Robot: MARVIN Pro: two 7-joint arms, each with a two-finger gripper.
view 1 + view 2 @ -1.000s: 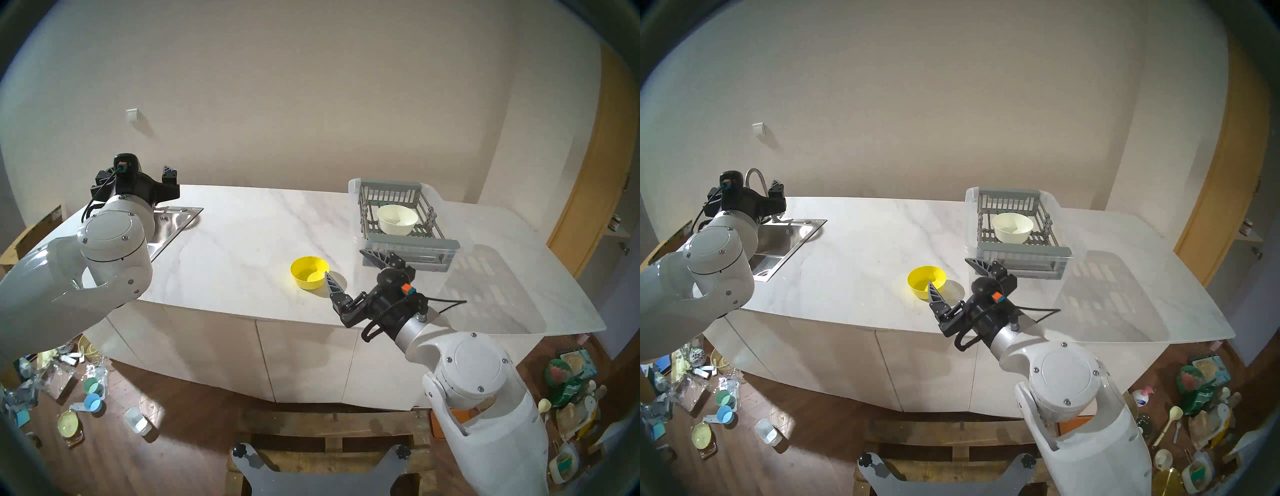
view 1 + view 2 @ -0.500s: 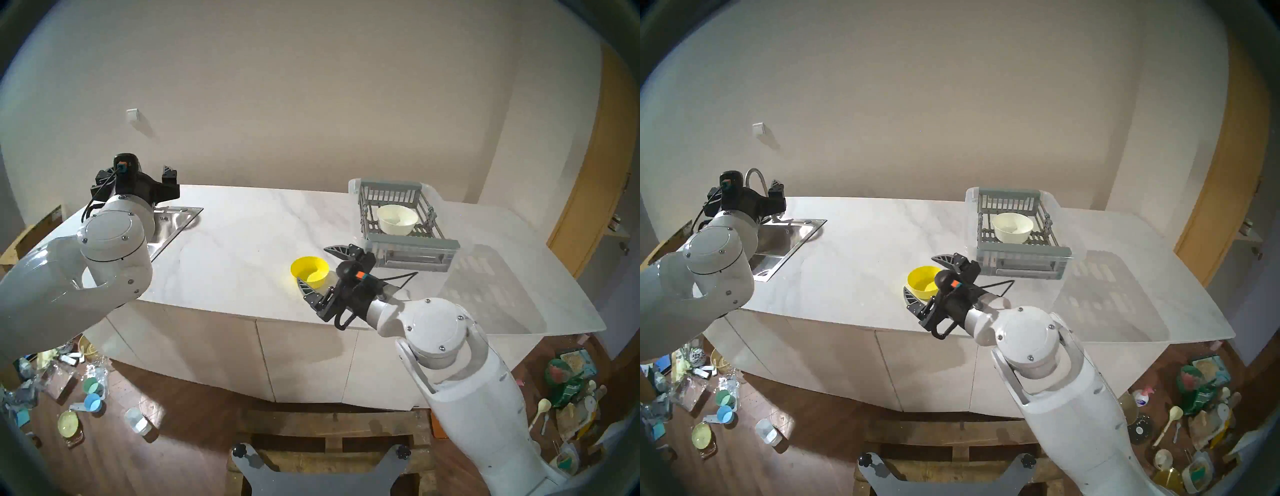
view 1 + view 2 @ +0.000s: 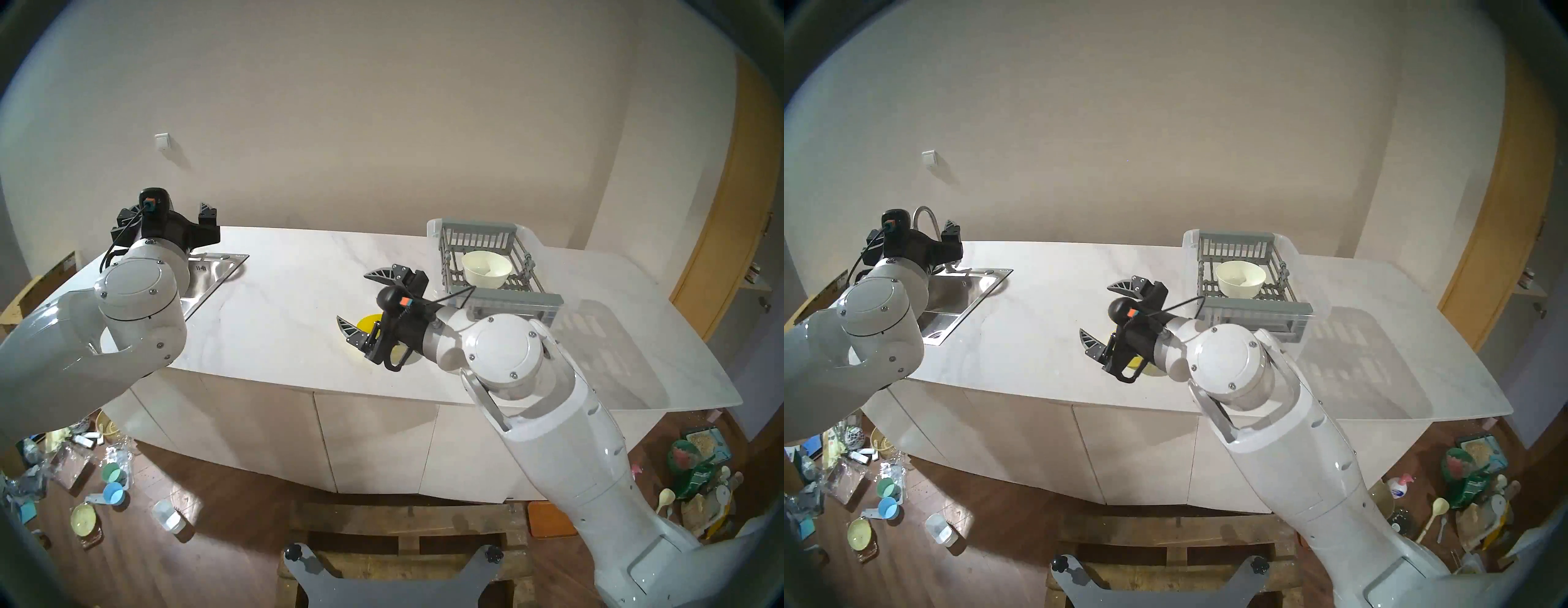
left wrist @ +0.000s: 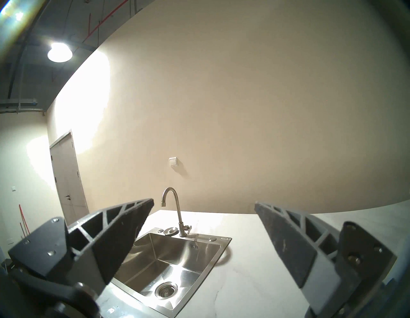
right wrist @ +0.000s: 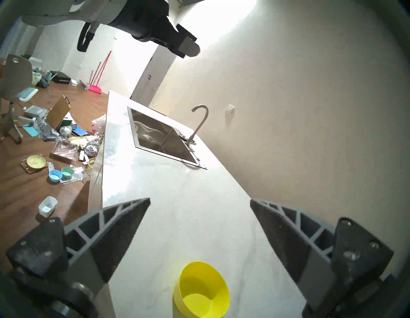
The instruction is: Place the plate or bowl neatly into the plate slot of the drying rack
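- A yellow bowl (image 5: 200, 291) stands upright on the white marble table (image 3: 275, 297), near the front edge and well apart from the grey drying rack (image 3: 488, 271) at the far right corner
- The right tool (image 3: 360, 303), jaws spread wide and gripping nothing, hangs over the bowl and points toward the sink (image 3: 212, 276); in the right wrist view the bowl sits low in the frame, below and behind the fingertips rather than between them
- Judged from that, the coming move turns on bringing the tool back and down so one finger goes inside the bowl's rim and the other outside; the bowl is round, so no long axis matters
- The right arm is plainly the nearer one; the left tool (image 4: 204, 211), also wide and empty, hovers above the sink and tap (image 4: 175, 211), well away from the bowl
- A cream bowl (image 3: 485, 268) already stands in the rack on the notched floor bars (image 3: 456, 278), leaving bare bars on both sides of it
- A small label on the sink's rim is too small to read; no other writing is legible
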